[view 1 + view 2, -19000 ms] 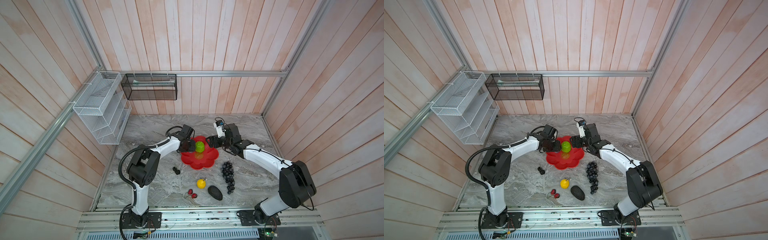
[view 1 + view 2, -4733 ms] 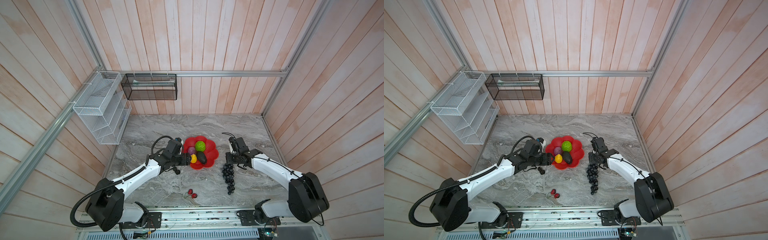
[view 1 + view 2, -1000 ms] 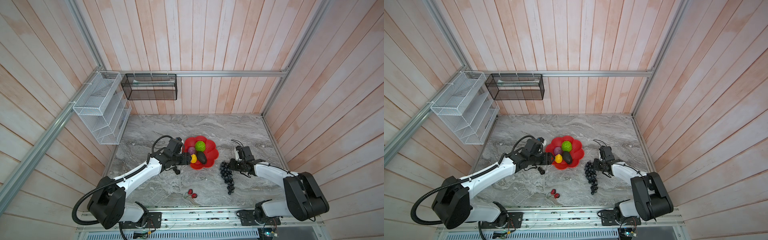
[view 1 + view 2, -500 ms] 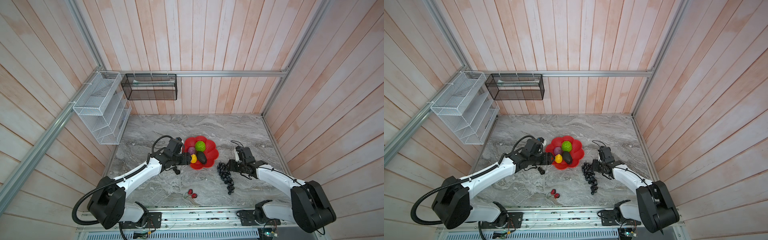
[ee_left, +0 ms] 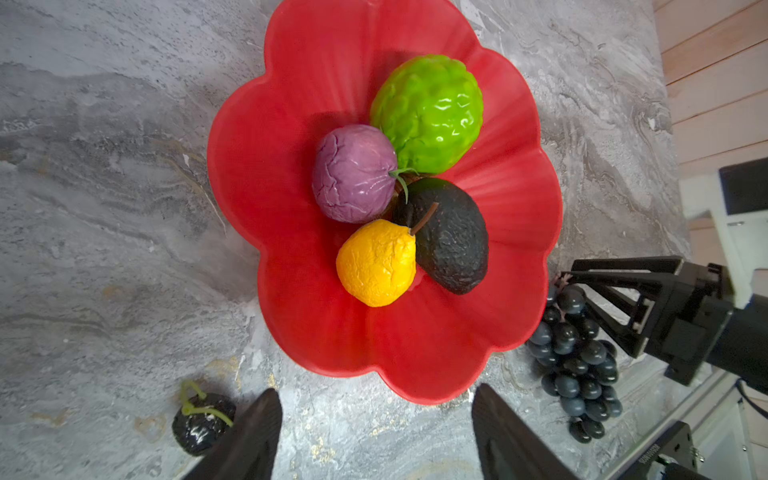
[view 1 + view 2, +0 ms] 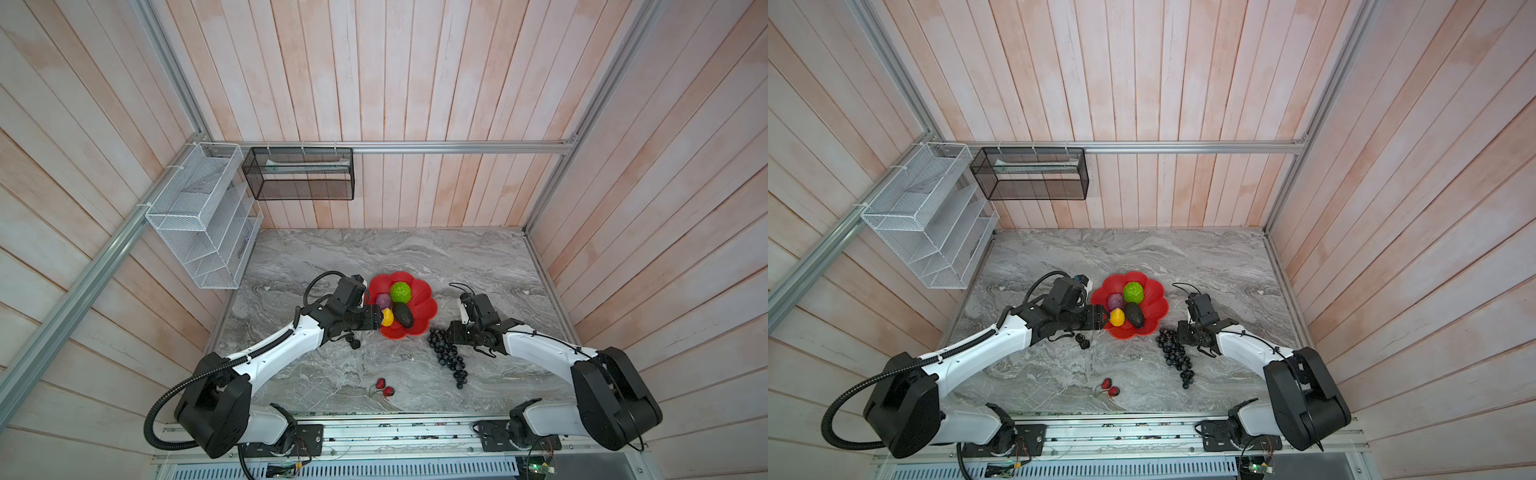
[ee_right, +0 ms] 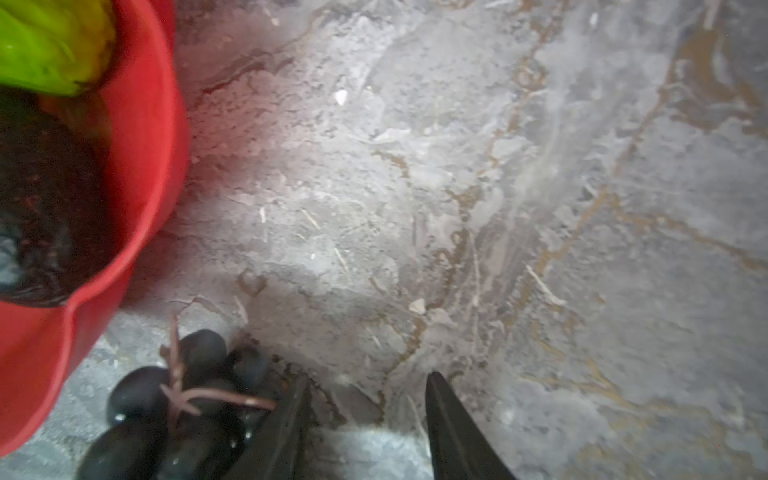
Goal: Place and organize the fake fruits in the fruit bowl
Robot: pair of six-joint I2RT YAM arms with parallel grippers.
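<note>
End effectors (image 5: 374,419) (image 7: 365,405) two; strawberries (image 6: 385,387) seemingly two

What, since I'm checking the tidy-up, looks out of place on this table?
Three items lie outside the red bowl: the dark grape bunch beside its rim, the small dark berries on its other side, and the red strawberries alone near the table's front edge. Nothing looks spilled or damaged.

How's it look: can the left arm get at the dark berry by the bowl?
Probably yes. The berry lies on the table just beside the left gripper, whose fingers are open and empty. Nothing covers it; the bowl sits clear of it.
</note>
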